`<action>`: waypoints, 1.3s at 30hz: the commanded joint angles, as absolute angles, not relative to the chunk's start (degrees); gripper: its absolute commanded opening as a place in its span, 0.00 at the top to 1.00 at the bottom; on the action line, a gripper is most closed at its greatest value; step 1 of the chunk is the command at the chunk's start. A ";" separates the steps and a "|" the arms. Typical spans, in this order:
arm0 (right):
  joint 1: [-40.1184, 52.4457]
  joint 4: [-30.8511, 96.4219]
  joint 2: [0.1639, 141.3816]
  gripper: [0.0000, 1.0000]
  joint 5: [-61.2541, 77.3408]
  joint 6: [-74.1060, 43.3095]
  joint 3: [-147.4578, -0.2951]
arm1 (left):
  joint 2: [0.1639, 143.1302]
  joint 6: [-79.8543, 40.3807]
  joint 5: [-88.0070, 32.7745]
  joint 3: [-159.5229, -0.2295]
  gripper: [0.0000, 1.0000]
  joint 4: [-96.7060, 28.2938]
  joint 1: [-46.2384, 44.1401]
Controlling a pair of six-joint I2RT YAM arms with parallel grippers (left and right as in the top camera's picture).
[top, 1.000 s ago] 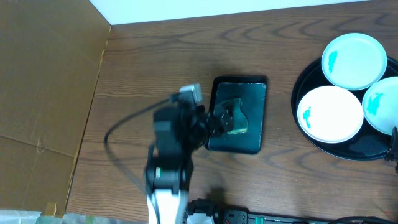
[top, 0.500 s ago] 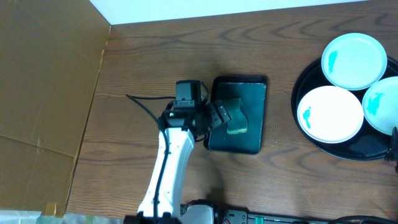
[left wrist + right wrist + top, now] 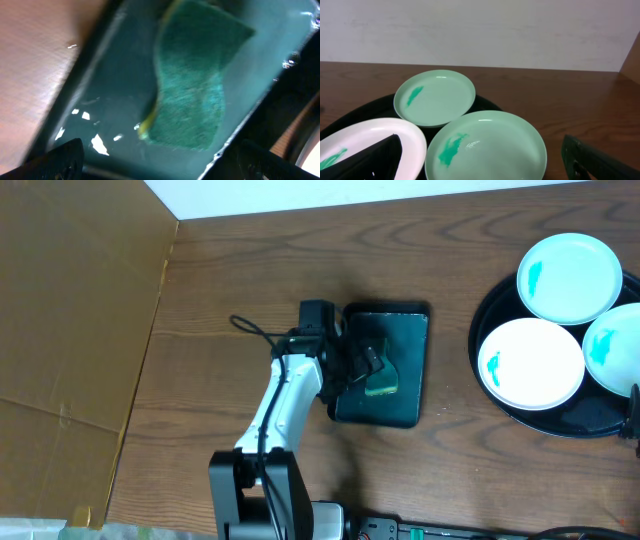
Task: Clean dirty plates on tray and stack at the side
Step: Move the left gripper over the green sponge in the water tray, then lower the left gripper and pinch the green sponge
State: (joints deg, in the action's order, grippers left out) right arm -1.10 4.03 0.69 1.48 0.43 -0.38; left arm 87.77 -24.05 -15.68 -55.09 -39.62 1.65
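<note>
– left fingers (image 3: 62, 159) are spread wide, hanging over the green sponge (image 3: 192, 85) in the small dark tray (image 3: 405, 405). i cannot tell if they touch it.
– and the right fingers (image 3: 375, 160)?
– parted too, holding nothing, low beside the round black tray (image 3: 365, 114) at the counter's (image 3: 250, 270) right end.
– where are the plates (image 3: 435, 97)?
– all three lie side by side on that tray, each with a teal smear.

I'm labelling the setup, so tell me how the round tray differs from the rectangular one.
The round tray is larger and sits at the right edge of view; the rectangular tray is smaller, near the middle. The round tray carries three stained plates; the rectangular tray carries one green sponge. Both are dark.
</note>
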 commanded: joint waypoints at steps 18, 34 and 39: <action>-0.32 4.32 0.38 0.01 1.10 0.08 -0.36 | 93.17 -17.61 -6.26 -56.49 0.02 -23.38 -6.20; -0.34 4.29 0.38 0.01 1.13 0.08 -0.36 | 99.96 -17.80 -3.75 -56.49 0.08 -19.79 -6.20; -0.34 4.32 0.38 0.01 1.13 0.08 -0.36 | 100.82 -17.80 -3.64 -56.49 0.10 -19.81 -6.20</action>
State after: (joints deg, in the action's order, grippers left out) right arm -1.10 4.03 0.69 1.48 0.43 -0.38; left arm 99.53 -18.02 -4.51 -55.18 -19.84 -6.11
